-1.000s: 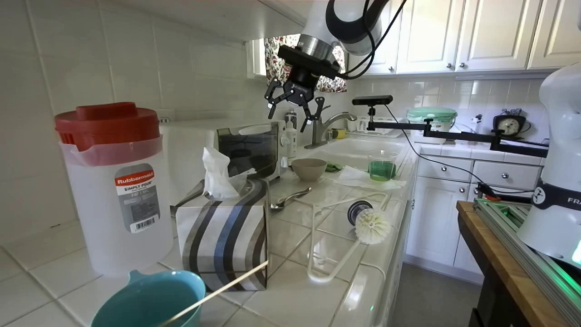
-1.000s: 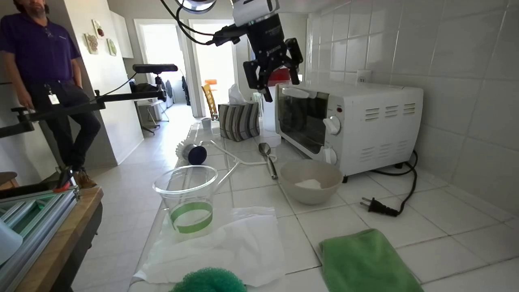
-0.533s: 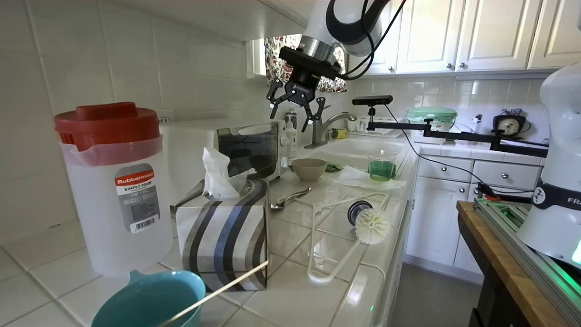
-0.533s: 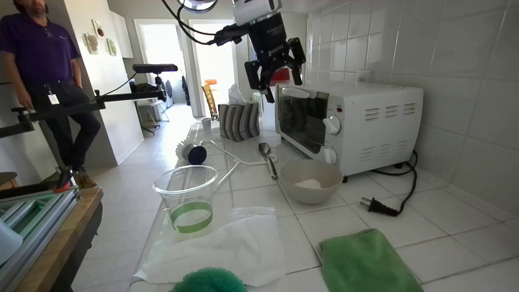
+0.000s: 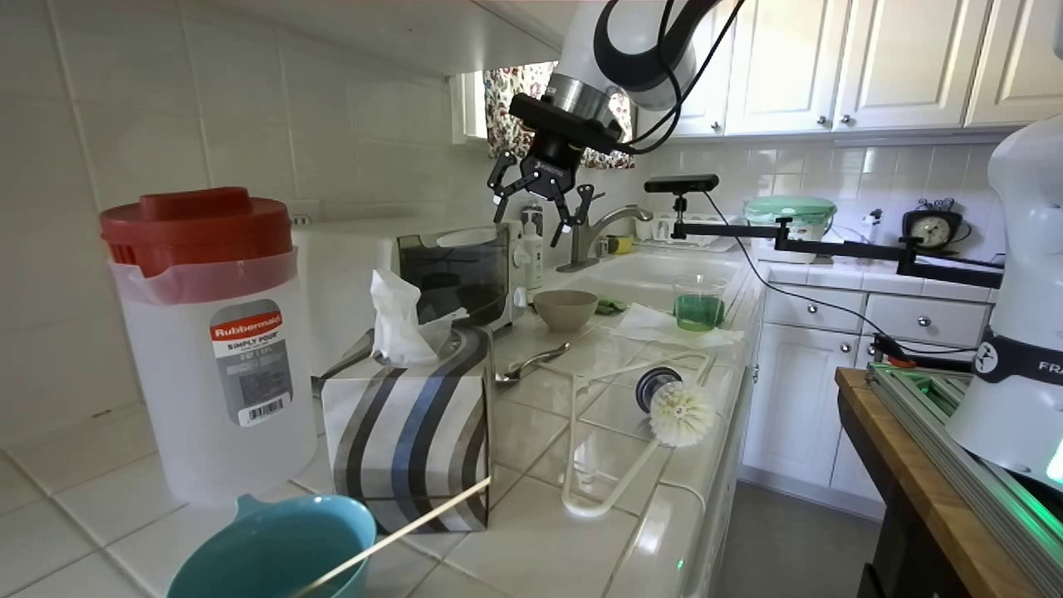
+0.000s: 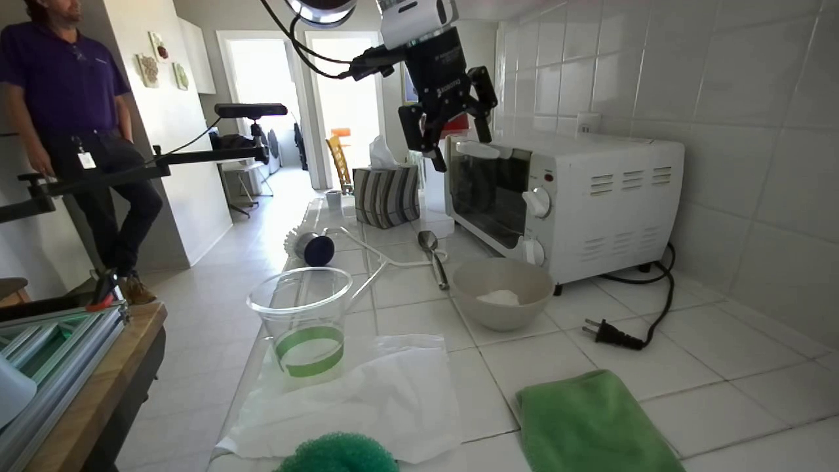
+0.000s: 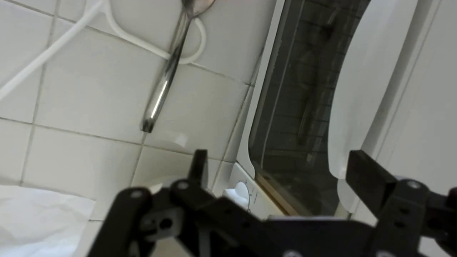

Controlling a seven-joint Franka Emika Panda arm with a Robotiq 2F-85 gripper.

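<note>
My gripper (image 5: 528,230) is open and empty, in the air near the front of the white toaster oven (image 6: 609,196). It also shows above the counter in an exterior view (image 6: 463,155). In the wrist view the fingers (image 7: 278,157) stand wide apart, with the oven's dark glass door (image 7: 303,107), white handle (image 7: 360,89) and a knob (image 7: 240,194) behind them. The door is shut. A metal spoon (image 7: 166,80) lies on the counter beside the oven, across a white wire hanger-like frame (image 7: 137,41). A beige bowl (image 6: 501,314) holding something white stands near the oven's front corner.
A tissue box (image 5: 407,440), red-lidded pitcher (image 5: 241,357), teal cup (image 5: 274,540) and scrub brush (image 5: 681,413) stand or lie on the counter. A clear green-banded cup (image 6: 308,351) rests on paper towel (image 6: 393,393). A green cloth (image 6: 590,423) and plug (image 6: 616,334) lie nearby. A camera arm (image 5: 830,247) juts in.
My gripper has moved slightly down and a little closer to the toaster oven, staying open. The objects on the counter have not moved. The man in the background has turned his head.
</note>
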